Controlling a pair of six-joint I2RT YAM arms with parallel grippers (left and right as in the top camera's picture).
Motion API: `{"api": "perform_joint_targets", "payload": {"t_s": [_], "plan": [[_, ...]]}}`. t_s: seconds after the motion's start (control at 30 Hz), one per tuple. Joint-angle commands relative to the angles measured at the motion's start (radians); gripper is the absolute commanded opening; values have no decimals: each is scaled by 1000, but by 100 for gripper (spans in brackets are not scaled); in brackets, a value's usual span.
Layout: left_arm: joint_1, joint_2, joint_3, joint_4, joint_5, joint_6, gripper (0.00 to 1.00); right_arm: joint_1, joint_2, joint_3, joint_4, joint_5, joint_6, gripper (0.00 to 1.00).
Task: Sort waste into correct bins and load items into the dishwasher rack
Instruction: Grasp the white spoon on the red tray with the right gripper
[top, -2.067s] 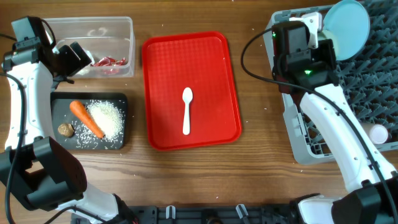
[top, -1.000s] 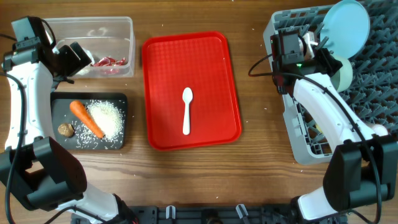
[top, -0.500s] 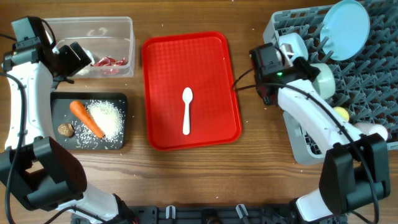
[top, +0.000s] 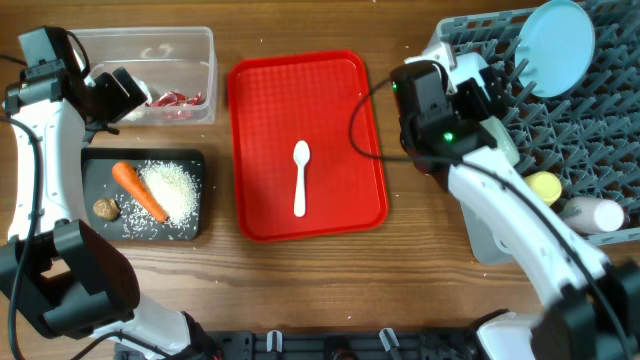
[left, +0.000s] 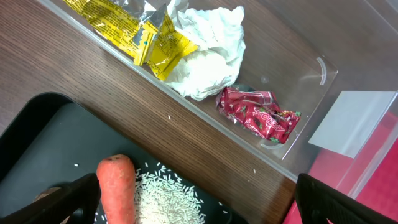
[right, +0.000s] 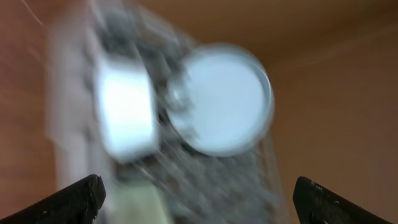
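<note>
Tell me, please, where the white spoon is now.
In the overhead view the white spoon lies in the middle of the red tray, between the black tray and the dishwasher rack.

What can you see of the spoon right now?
The spoon is white, smooth and plastic-looking, one piece: an oval bowl and a slim straight handle. It lies flat near the middle of the red tray, bowl end pointing away from the robot, handle toward it. Only the tray touches it.
</note>
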Motion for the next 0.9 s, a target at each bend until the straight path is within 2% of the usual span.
{"api": "perform_joint_targets", "payload": {"t_s": [0.0,0.03,0.13,0.17,0.23,0.4,0.63,0.8,0.87], "plan": [[3,-18,16,2,13,-12,100,137,-84,29,16,-562,229,100],[3,-18,16,2,13,-12,100,169,-77,26,36,-788,395,100],[3,-18,16,2,13,-12,100,185,-23,19,71,-1073,708,100],[3,-18,16,2,13,-12,100,185,0,19,91,-1112,750,100],[3,-18,16,2,13,-12,100,187,77,19,145,-1225,699,100],[3,-18,16,2,13,-12,100,232,252,23,80,-1163,811,93],[3,-18,16,2,13,-12,100,307,345,58,55,-1045,818,90],[3,-18,16,2,13,-12,100,306,444,120,-5,-993,895,80],[3,-18,16,2,13,-12,100,306,495,156,-26,-985,898,80]]}}
